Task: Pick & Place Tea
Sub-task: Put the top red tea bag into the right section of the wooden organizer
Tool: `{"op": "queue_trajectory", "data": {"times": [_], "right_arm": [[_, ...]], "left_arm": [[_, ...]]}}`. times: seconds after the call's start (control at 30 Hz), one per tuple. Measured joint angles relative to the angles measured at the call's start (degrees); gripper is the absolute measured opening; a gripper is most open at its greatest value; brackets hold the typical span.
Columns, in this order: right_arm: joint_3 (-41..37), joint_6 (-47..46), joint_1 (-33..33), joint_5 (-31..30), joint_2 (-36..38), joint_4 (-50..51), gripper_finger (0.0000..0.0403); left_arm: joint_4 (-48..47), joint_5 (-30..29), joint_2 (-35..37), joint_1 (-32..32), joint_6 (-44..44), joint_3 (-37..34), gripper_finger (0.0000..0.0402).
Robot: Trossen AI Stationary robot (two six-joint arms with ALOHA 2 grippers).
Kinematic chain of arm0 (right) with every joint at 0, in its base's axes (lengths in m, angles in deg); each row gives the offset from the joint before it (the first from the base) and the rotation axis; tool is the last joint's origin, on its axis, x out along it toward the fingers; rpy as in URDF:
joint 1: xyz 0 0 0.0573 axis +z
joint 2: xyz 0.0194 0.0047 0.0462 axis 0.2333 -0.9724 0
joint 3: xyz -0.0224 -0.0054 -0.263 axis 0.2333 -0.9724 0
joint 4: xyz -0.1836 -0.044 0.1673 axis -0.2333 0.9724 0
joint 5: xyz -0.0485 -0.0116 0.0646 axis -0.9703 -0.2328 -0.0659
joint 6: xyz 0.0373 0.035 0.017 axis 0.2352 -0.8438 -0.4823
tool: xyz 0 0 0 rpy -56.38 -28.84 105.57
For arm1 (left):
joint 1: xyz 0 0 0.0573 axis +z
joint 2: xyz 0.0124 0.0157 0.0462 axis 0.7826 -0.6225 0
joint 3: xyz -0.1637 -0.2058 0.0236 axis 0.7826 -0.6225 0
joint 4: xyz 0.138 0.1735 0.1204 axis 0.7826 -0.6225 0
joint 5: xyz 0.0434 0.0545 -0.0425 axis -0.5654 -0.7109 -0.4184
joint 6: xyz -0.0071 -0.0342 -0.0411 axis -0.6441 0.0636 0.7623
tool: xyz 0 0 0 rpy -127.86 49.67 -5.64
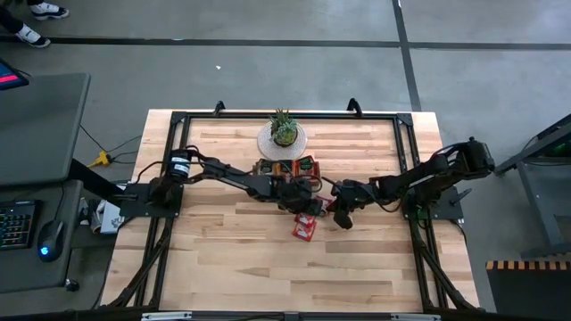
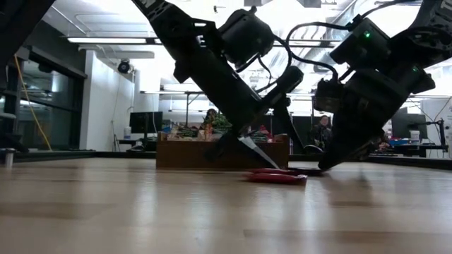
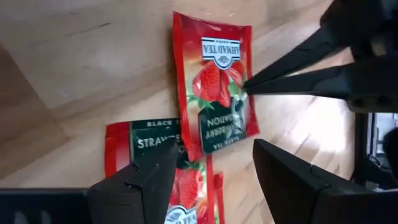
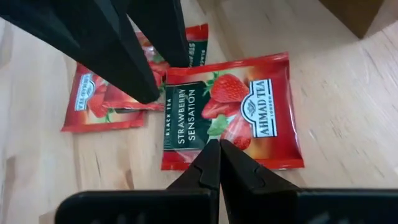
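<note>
Over on the left, the left arm stretches low across the table (image 1: pixel 223 267) from its base, elbow out, wrist tipped down at mid-table. Its left gripper (image 3: pixel 211 171) hovers with jaws part open, nothing between them, straddling the edge where 2 sachets overlap. So this looks like a handover: lining up on the tea packet the right gripper holds, not yet grasping.

Centre now: the tea. The upper sachet (image 3: pixel 214 87) is held up off the wood by the right gripper, strawberries and label facing up, and the lower sachet (image 3: pixel 146 152) sits partly tucked under its end. From above they read as a small red patch (image 1: pixel 305 227) just in front of the tray (image 1: pixel 287 167), which sits near the plant (image 1: pixel 284 129). More packets seem to sit in the tray (too small to count).

On the right, the right arm reaches in from its side, forearm sloped down, and the right gripper (image 4: pixel 219 165) is clenched tight, tips together, holding the upper sachet. Those closed tips grip the upper sachet's edge, holding it up.

Next move, by my reading: the left gripper needs to close on the sachet the right gripper holds, then the right lets go.
</note>
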State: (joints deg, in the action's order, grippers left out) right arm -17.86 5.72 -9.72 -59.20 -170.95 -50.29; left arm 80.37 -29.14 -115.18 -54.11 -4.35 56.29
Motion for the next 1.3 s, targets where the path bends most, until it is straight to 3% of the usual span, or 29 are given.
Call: {"op": "queue_trajectory", "data": {"times": [0.6,0.97,1.2,1.3], "right_arm": [[0.0,-0.8,0.0,0.1,-0.3,-3.2,0.0],[1.1,-4.2,0.0,3.6,-12.0,-15.5,0.0],[3.3,-3.6,0.1,4.8,-12.9,-13.9,0.0],[3.4,-3.5,0.1,4.9,-12.9,-13.5,0.0]], "left_arm": [[3.4,0.6,-1.4,0.4,0.1,0.0,0.0213],[3.6,0.7,-1.4,0.4,0.0,-0.1,0.0213],[3.4,1.0,-1.4,0.3,0.0,-0.1,0.0212],[3.1,1.0,-1.4,0.3,0.0,-0.1,0.0192]]}}
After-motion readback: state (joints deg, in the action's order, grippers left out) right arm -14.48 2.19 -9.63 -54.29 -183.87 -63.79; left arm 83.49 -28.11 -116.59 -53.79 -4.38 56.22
